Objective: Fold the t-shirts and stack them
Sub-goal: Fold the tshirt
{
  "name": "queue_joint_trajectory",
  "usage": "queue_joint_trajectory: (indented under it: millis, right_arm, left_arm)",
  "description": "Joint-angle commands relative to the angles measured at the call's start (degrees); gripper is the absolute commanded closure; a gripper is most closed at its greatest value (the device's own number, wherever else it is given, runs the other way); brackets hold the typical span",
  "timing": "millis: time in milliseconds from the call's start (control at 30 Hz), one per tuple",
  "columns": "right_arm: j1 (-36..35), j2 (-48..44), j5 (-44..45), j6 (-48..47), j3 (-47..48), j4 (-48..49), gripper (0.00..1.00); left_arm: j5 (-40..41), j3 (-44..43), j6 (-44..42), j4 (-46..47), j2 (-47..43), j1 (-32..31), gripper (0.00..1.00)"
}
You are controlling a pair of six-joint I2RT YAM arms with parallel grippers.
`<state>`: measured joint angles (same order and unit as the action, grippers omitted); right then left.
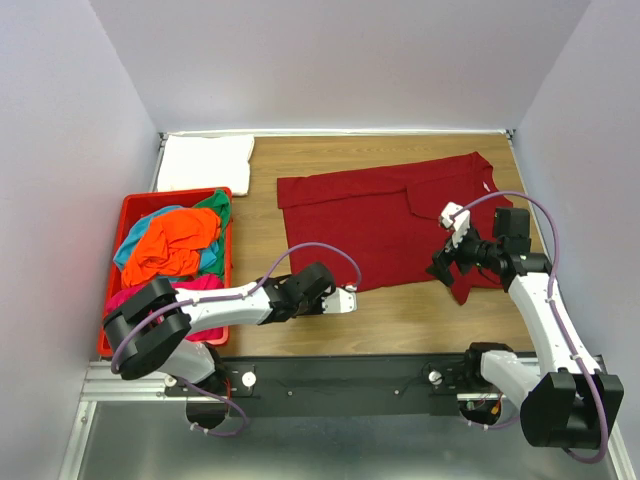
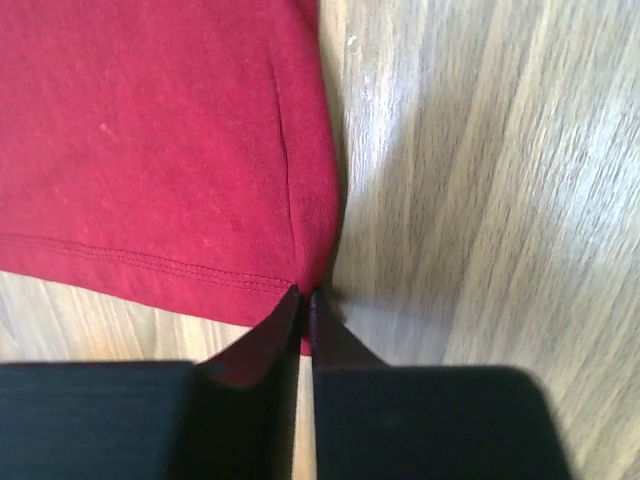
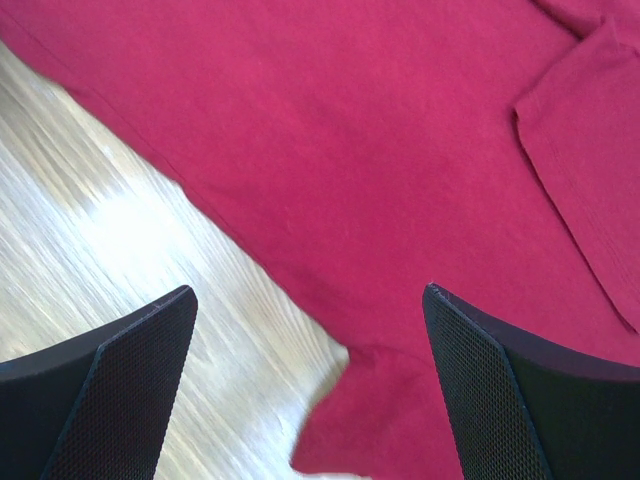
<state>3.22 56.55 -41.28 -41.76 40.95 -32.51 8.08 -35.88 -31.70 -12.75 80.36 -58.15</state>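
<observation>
A dark red t-shirt [image 1: 380, 215] lies spread flat on the wooden table, one sleeve folded in near the collar. My left gripper [image 1: 352, 298] is at its near left hem corner. In the left wrist view the gripper [image 2: 305, 296] is shut, pinching that corner of the shirt [image 2: 160, 140]. My right gripper [image 1: 444, 266] hovers open over the near right sleeve. In the right wrist view the gripper [image 3: 310, 290] is spread wide above the shirt's edge [image 3: 400, 150], holding nothing. A folded white t-shirt [image 1: 205, 162] lies at the back left.
A red plastic bin [image 1: 170, 194] stands at the left and holds crumpled orange [image 1: 175, 240], teal [image 1: 128, 250], green [image 1: 215, 202] and magenta [image 1: 135, 296] shirts. Walls close in the table on the left, back and right. Bare wood [image 1: 400, 310] shows near the front edge.
</observation>
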Motion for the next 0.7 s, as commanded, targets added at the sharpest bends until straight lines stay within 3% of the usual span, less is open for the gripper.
queue_joint_trajectory:
  millis: [0, 133, 200, 300, 467, 667]
  right_arm:
    - [0.38, -0.48, 6.63, -6.3, 2.9, -7.53, 0.0]
    - [0.56, 4.59, 16.98, -23.91, 5.8, -20.02, 0.03]
    - [0.56, 7.33, 20.87, -32.02, 6.68, -27.3, 0.12]
    - [0.56, 10.68, 26.5, -35.49, 6.69, -31.37, 0.16]
    - [0.56, 11.47, 33.79, -42.52, 3.0, -30.86, 0.17]
    - [0.64, 14.89, 36.09, -41.31, 1.5, -24.54, 0.19]
  left_arm:
    - [1.06, 0.37, 0.59, 0.36, -2.56, -0.12, 1.0]
    - [0.45, 0.55, 0.42, 0.54, -5.12, -0.12, 1.0]
    - [0.01, 0.72, 0.33, 1.15, -6.0, -0.12, 1.0]
    - [-0.25, 0.9, 0.41, 1.85, -6.27, -0.12, 1.0]
    - [0.19, 1.42, 0.33, 3.52, -6.88, -0.21, 1.0]
    - [0.19, 2.22, -0.11, 5.19, -8.9, -0.21, 1.0]
